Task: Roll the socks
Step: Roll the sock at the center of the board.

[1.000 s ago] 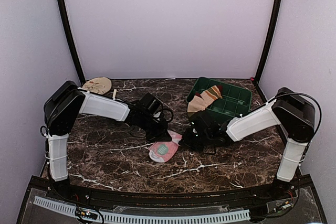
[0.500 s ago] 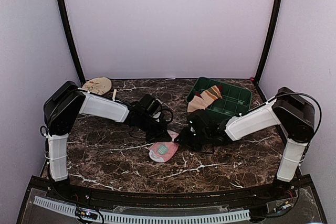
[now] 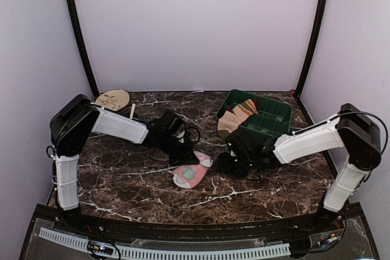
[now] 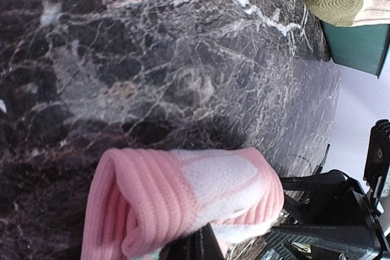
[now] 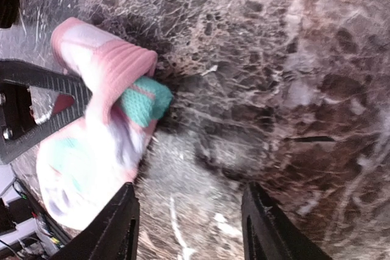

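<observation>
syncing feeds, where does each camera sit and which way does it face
Top external: above and behind the bases, facing down and forward across the table; both arms show, left gripper and right gripper beside the pink sock.
Left wrist: low over the marble, facing the sock's pink cuff; little of its own fingers shows.
Right wrist: facing down at the marble; its open fingers frame the bottom edge.
Shared: all three see the pink sock; top and left wrist share the tan sock and green tray.
</observation>
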`<state>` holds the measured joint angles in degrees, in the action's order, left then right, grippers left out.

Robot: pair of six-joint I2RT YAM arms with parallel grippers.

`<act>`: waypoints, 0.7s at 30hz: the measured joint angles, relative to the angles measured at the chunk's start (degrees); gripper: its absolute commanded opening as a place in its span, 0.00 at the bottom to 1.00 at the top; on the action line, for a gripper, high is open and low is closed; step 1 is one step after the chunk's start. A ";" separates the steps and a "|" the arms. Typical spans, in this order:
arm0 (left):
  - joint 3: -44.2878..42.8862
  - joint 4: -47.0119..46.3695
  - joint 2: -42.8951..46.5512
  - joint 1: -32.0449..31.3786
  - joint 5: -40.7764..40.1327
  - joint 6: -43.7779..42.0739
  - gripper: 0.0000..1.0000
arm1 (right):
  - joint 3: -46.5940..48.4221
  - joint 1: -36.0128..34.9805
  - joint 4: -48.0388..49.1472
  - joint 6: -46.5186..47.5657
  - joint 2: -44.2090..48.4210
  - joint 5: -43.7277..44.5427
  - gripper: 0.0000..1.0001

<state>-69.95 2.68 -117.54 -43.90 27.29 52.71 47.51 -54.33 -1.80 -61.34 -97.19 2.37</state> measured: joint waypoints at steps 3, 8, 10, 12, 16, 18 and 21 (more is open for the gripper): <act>0.37 -0.70 0.00 0.09 0.35 -0.04 0.00 | -0.42 0.72 -0.20 3.19 0.57 0.24 0.62; 0.72 -1.36 -0.04 0.20 0.81 -0.46 0.00 | -1.64 3.82 3.30 10.08 0.52 -0.44 0.63; 0.76 -1.40 -0.09 0.26 0.96 -0.68 0.00 | -2.03 5.01 4.74 12.00 0.37 -1.03 0.63; 0.87 -1.62 -0.11 0.28 1.09 -0.96 0.00 | -2.23 5.92 6.25 13.90 0.02 -1.84 0.63; 1.27 -2.27 -0.11 0.31 1.29 -1.29 0.00 | -2.23 7.32 9.75 18.05 -1.49 -5.31 0.63; 1.49 -2.64 -0.11 0.33 1.40 -1.36 0.00 | -2.16 7.74 11.63 19.87 -2.34 -7.17 0.63; 1.68 -2.99 -0.11 0.37 1.51 -1.55 0.00 | -1.90 8.66 15.17 21.97 -4.04 -10.64 0.63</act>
<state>-68.27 -0.32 -117.64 -43.53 28.80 51.16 45.60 -45.67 13.37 -39.38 -101.23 -8.27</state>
